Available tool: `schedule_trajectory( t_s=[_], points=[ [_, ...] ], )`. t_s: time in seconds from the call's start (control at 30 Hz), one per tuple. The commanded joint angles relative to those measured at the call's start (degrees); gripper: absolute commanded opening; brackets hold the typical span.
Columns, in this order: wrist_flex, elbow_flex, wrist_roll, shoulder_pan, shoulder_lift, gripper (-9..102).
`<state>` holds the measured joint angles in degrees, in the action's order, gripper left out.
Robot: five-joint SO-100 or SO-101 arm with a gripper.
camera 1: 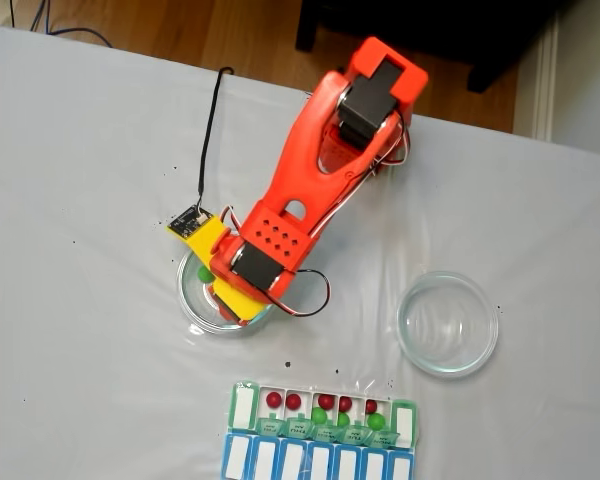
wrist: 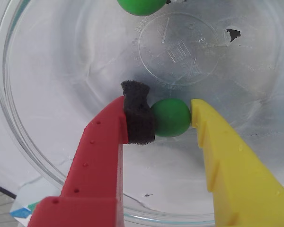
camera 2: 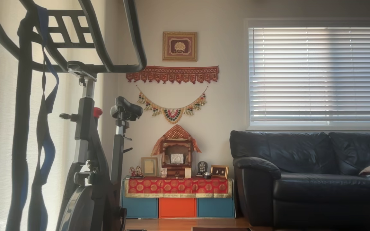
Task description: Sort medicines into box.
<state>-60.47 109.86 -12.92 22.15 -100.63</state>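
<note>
In the wrist view my gripper (wrist: 173,118) is low inside a round clear glass dish (wrist: 61,71). Its red finger's black foam pad (wrist: 138,116) and its yellow finger (wrist: 217,142) both touch a glossy green pill (wrist: 170,118), so it is shut on that pill. A second green pill (wrist: 142,5) lies at the picture's top edge. In the fixed view the orange arm (camera 1: 310,190) reaches into the left dish (camera 1: 192,305), where a green pill (camera 1: 202,272) shows. The box (camera 1: 225,460) lies at the bottom, with several red pills (camera 1: 273,400) and three green pills (camera 1: 377,421) in its open compartments.
A second glass dish (camera 1: 448,323) stands empty to the right of the arm. A black cable (camera 1: 208,140) runs to a small board (camera 1: 187,220) beside the left dish. White cloth covers the table (camera 1: 70,300); its far edge meets a wooden floor.
</note>
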Motion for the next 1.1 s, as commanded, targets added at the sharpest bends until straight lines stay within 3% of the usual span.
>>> schedule_trajectory(
  t_s=[0.0, 0.47, 1.07],
  points=[
    [0.5, -2.0, 0.0, -1.3, -1.5, 14],
    [1.2, -1.8, -0.4, -0.7, -2.2, 5],
    [-0.1, -3.9, -0.3, 0.3, -2.0, 1]
  ],
)
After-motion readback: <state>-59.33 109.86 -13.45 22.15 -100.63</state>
